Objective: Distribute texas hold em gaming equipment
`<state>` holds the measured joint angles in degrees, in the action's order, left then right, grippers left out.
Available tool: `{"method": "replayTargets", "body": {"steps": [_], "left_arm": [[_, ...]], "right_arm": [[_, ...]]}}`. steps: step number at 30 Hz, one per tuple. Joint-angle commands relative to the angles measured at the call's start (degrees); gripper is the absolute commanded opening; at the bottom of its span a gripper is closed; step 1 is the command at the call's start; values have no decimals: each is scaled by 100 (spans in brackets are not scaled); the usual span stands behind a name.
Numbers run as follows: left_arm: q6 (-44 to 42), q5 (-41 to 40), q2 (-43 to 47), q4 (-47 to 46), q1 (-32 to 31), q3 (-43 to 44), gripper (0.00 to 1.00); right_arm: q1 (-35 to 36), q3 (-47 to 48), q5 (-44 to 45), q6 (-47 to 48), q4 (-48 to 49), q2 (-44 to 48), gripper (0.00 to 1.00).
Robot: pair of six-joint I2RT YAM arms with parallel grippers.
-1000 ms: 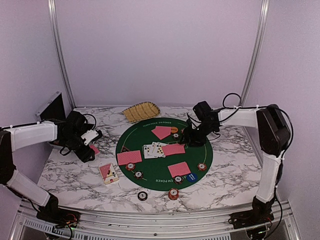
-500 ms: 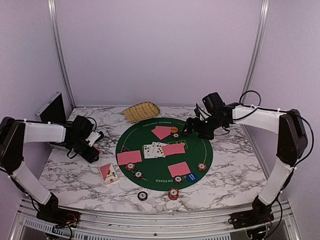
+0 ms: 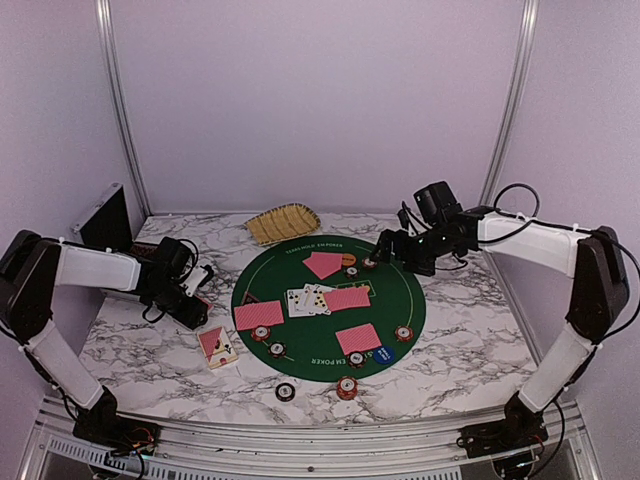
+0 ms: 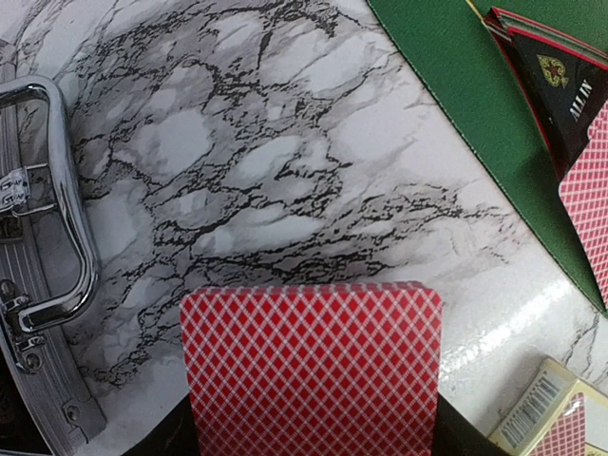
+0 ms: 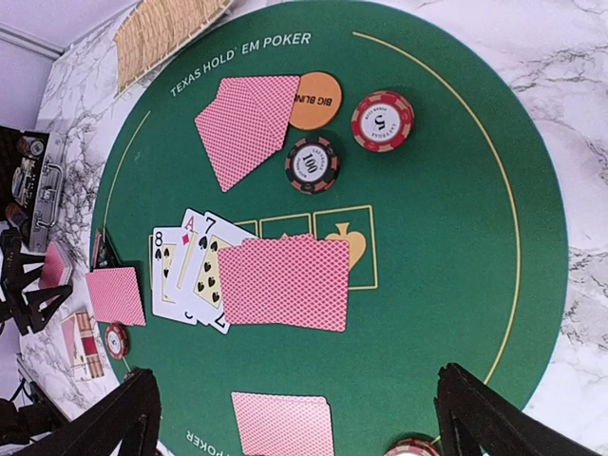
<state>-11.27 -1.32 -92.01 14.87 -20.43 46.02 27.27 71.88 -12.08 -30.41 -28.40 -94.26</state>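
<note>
the left gripper sits low over the marble table, near its left edge and just short of the green poker mat. its jaws are closed on the edges of a red-backed card, well apart across its width, held flat above the marble; it may be a thin stack rather than one card, the wrist view does not settle that. the black metal case lies beside it on the left, and the black triangular all-in button lies at the mat's left edge.

the right gripper hangs over the mat's far right edge with its jaws spread wide and nothing between the fingers.

on the mat, the far pile of red-backed cards touches the orange big blind button, with a red striped chip and a dark striped chip just beside it. three face-up cards lie at the centre, partly under a second red-backed pile. a blue button lies at the mat's near edge. two loose chips rest on the marble near the table's front edge, and a card box lies off the mat's near left. a yellow woven basket stands at the far edge.
</note>
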Motion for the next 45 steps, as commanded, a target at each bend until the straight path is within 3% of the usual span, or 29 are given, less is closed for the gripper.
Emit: {"method": "replayTargets", "body": {"steps": [1,8,19,27,33,37,42,45], "left_arm": [[94,106,-179,12,-15,-37,47],[25,251,76,95,-8,-54,98],[-289,363,766,886,277,406,99],[-721,575,1440,1064,673,804,99],[-747,773,1766,23,1589,408,99],[-531,1003,1799,-944,2366,-73,99],[-139,939,1780,-2551,2788,-874,99],[-48,1073,1789,-3040,2834,-1155,99]], "right_arm": [[7,-120,144,-113,149,214,99],[12,-180,268,-189,170,359,99],[18,-308,671,-159,171,779,99],[-255,-980,2227,44,631,1405,99],[-922,-1646,3391,167,1046,2024,99],[-1228,-2342,5140,-132,1331,2404,99],[-1239,-3570,6725,304,3007,2805,99],[-1248,-3894,7254,331,3396,2689,99]]}}
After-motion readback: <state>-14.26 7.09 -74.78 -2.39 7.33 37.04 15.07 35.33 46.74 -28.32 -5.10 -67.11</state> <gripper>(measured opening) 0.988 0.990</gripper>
